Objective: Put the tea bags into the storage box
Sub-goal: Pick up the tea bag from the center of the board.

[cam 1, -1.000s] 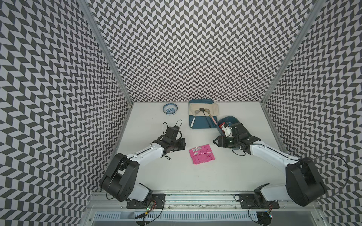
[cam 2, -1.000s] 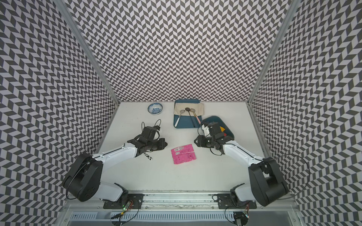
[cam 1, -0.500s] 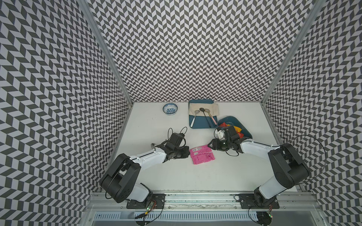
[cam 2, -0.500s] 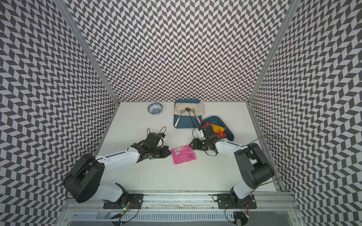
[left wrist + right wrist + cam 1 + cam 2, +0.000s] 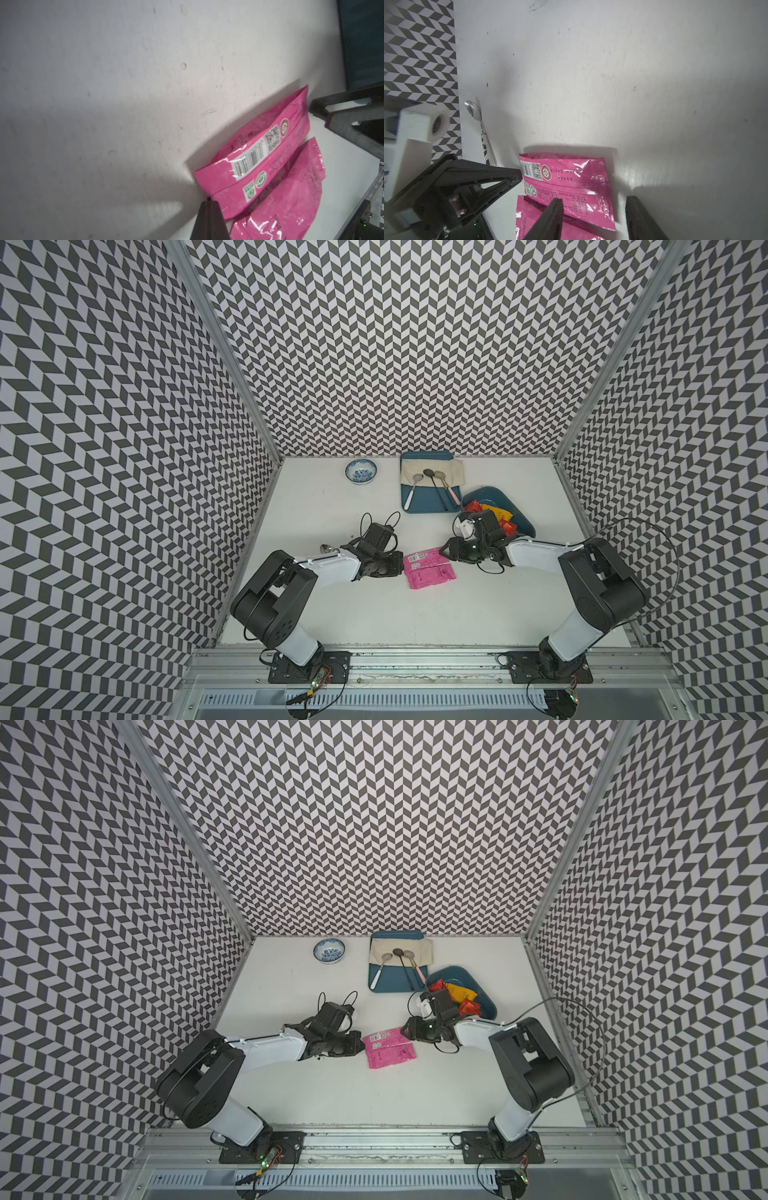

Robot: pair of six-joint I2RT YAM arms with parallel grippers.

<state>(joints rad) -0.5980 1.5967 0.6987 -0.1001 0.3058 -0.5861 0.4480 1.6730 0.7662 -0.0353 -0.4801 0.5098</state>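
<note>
left gripper [image 5: 400, 566]: fingers [image 5: 209, 222] pressed together, holding nothing; the tip sits against the barcode end of the upper of the pink sachets [image 5: 428, 570].
right gripper [image 5: 593, 199]: fingers [image 5: 552, 216] spread apart, pinching nothing. they straddle the far end of that same sachet, one finger over the foil, the other over bare table [image 5: 374, 614]. whether they touch it cannot be told.
pink sachets: two, flat on the table between the two grippers, outside the box [image 5: 524, 521]. the barcode one overlaps the other along its long edge.
change over the last second: the right gripper has come away from over the box to the sachets. the left gripper has closed in on their other end. the sachets lie where they did.
box: behind the right wrist, partly hidden by it. it holds red sachets [image 5: 473, 506] and a yellow sachet [image 5: 498, 514].
tray [image 5: 428, 506]: by the back wall, just beside the box; a cloth [image 5: 451, 468] across its far half, three spoons [image 5: 432, 475] on it.
bowl [image 5: 361, 471]: near the back wall, apart from the tray.
loose spoon [image 5: 473, 108]: on the table beside the left arm.
</note>
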